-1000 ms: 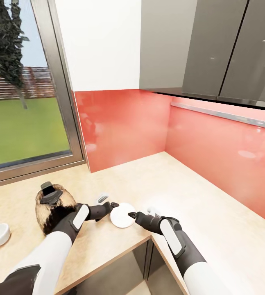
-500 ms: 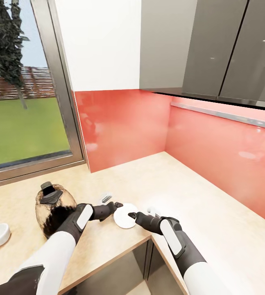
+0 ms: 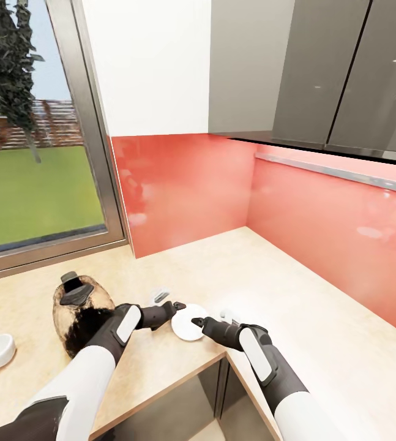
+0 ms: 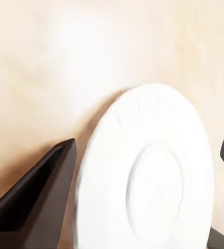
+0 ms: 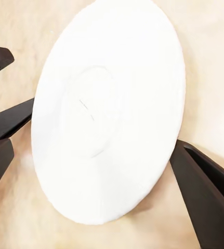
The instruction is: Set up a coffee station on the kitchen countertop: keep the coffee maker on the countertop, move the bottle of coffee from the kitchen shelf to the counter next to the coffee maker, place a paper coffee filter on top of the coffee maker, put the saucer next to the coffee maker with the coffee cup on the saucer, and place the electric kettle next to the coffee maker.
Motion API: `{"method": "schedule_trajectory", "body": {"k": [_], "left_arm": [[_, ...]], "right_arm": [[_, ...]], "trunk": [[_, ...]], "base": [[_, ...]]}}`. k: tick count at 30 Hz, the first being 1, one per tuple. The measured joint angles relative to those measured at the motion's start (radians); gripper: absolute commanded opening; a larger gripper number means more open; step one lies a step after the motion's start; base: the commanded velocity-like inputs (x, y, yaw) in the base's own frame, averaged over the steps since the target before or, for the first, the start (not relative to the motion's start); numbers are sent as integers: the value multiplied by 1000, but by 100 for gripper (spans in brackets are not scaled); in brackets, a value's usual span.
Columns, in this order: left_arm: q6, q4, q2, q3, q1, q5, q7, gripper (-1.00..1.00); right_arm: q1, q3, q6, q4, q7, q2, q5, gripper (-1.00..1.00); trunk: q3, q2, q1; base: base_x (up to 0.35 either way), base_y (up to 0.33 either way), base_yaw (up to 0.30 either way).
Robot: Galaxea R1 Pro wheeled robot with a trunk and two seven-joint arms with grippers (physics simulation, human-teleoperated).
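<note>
1. Flanking the saucer [image 3: 189, 322], the left gripper [image 3: 179, 305] and right gripper [image 3: 196, 320] both stand spread, holding nothing.
2. The saucer lies flat near the bench [image 3: 295, 306] front edge, at its inner corner.
3. It looks thin, stiff, glazed and breakable; pinch the rim firmly.
4. The coffee maker [image 3: 80, 311] stands near, toward the window.
</note>
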Motion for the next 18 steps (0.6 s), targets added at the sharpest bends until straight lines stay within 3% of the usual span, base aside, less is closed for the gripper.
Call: {"method": "schedule_trajectory", "body": {"k": [12,14,18], "left_arm": [[2,-2,-11,0,0,1,-1,100],[3,0,-25,0,0,2,-1,100],[3,1,-29,0,1,2,-2,100]], "right_arm": [[0,0,0,0,0,0,0,100],[0,0,0,0,0,0,0,100],[0,0,0,0,0,0,0,100]], "trunk": [[0,0,0],[0,0,0],[0,0,0]], "base": [[0,0,0],[0,0,0],[0,0,0]]}}
